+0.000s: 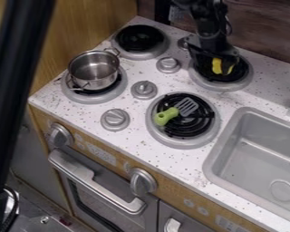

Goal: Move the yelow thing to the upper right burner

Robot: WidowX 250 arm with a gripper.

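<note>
A yellow object (217, 66) appears at the upper right burner (223, 86), beneath a black gripper (220, 62) whose hold, wide or closed, cannot be told. The carry looks complete; any release and withdrawal remain.

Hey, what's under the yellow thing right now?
Beneath the yellow thing is the upper right burner; its black top shows around it. The spot directly underneath is covered, so contact is unclear.
</note>
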